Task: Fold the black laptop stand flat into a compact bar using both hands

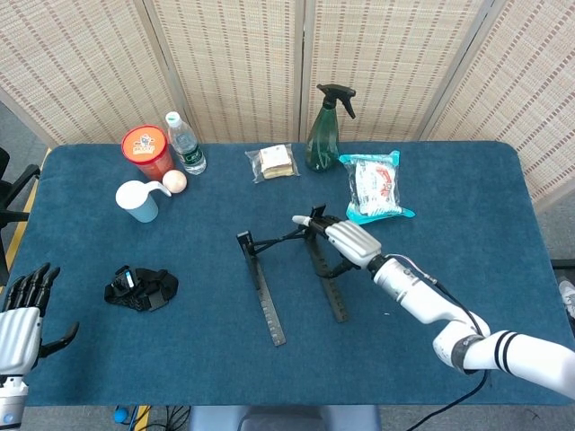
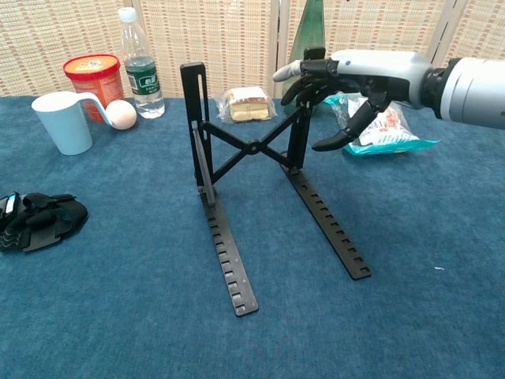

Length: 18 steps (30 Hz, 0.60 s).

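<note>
The black laptop stand (image 1: 267,303) (image 2: 226,254) sits mid-table, its two notched base rails flat on the blue cloth. Its two uprights stand almost vertical, joined by a crossed brace. My right hand (image 1: 347,239) (image 2: 353,75) is at the top of the right upright, fingers hooked around its upper end, thumb spread below and apart from the bar. My left hand (image 1: 22,311) lies at the table's near left edge with its fingers apart, holding nothing and far from the stand; the chest view does not show it.
A black strap bundle (image 1: 140,288) (image 2: 38,218) lies left of the stand. Along the back stand a blue cup (image 1: 137,201), red tub (image 1: 146,149), water bottle (image 1: 185,144), sandwich pack (image 1: 274,162), green spray bottle (image 1: 323,135) and snack bag (image 1: 375,187).
</note>
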### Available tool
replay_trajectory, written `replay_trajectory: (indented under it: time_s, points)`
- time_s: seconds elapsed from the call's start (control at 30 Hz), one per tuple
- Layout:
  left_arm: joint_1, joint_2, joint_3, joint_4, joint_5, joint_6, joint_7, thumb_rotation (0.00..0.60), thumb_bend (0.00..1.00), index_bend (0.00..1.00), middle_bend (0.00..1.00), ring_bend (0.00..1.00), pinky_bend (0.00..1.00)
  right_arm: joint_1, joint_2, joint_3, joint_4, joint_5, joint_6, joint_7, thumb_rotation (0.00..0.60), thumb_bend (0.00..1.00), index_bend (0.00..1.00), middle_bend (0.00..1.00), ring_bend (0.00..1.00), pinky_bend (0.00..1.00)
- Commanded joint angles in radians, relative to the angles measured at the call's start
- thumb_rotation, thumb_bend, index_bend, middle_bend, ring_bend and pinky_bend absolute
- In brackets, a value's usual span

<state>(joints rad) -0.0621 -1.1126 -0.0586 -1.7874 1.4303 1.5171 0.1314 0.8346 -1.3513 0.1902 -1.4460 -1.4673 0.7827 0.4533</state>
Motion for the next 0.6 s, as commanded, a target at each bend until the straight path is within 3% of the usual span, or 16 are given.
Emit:
replay_trajectory:
  time_s: [0.03,0.6]
  points:
    - [0.002,0.0,0.001,0.001,-0.002,0.001,-0.004,0.6,0.23,0.04,0.0,0.0,0.0,0.011,-0.011,0.01,0.016,0.018,-0.009,0.0,0.6,0.13,0.1,0.21,0.06,0.15]
    - [0.001,-0.007,0.001,0.012,-0.001,-0.009,-0.012,0.6,0.23,0.06,0.01,0.0,0.0,0.049,-0.046,0.021,0.08,0.07,-0.027,-0.01,0.6,0.13,0.1,0.21,0.04,0.13]
